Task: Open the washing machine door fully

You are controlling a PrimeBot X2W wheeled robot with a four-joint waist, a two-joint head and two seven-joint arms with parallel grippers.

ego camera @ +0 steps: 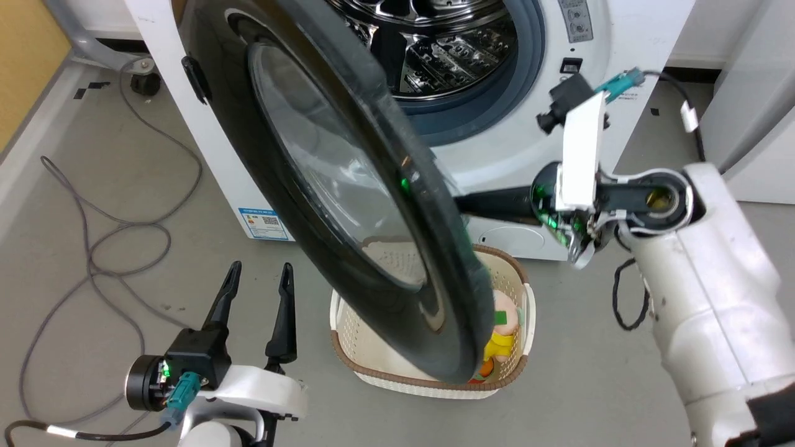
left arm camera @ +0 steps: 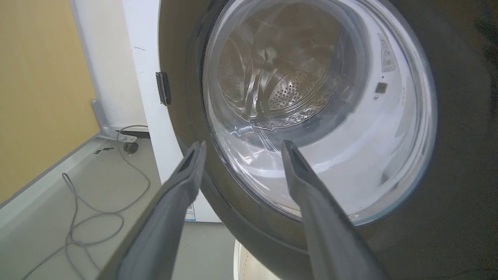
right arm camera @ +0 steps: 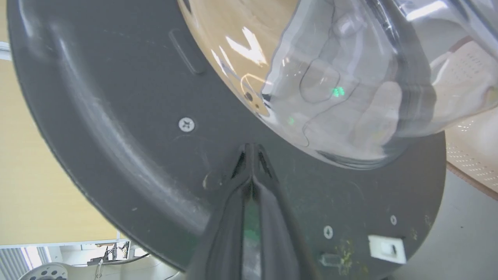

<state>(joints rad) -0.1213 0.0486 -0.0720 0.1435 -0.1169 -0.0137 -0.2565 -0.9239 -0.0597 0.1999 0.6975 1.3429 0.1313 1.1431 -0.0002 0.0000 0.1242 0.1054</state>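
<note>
The white enamelled washing machine (ego camera: pixel 534 155) stands on a grey floor, its front hatch uncovered. The washing machine door (ego camera: pixel 335 186), a broad glossy black disc with a bulging clear glass bowl at its centre, hangs from the machine's left side and is swung part-way out, its lower edge above the basket. Behind it the ribbed, perforated steel drum (ego camera: pixel 447 49) shines inside a blue-grey rubber ring (ego camera: pixel 497 105). On the floor before the machine sits a cream perforated plastic basket (ego camera: pixel 372 354) with a brown woven rim. The right gripper (ego camera: pixel 472 205) reaches across behind the door; in the right wrist view its two dark fingers are pressed together, holding nothing, with the tips (right arm camera: pixel 251 155) seemingly touching the matte dark-grey inner face of the door (right arm camera: pixel 128 128), just below the glass. The left gripper (ego camera: pixel 259 267) is low at the left, fingers spread wide and empty, pointing at the door's outer face (left arm camera: pixel 319 116) without touching. A yellow-and-pink soft toy (ego camera: pixel 503 341) lies in the basket. A small cross-head screw (right arm camera: pixel 186 124) is set in the inner face.
</note>
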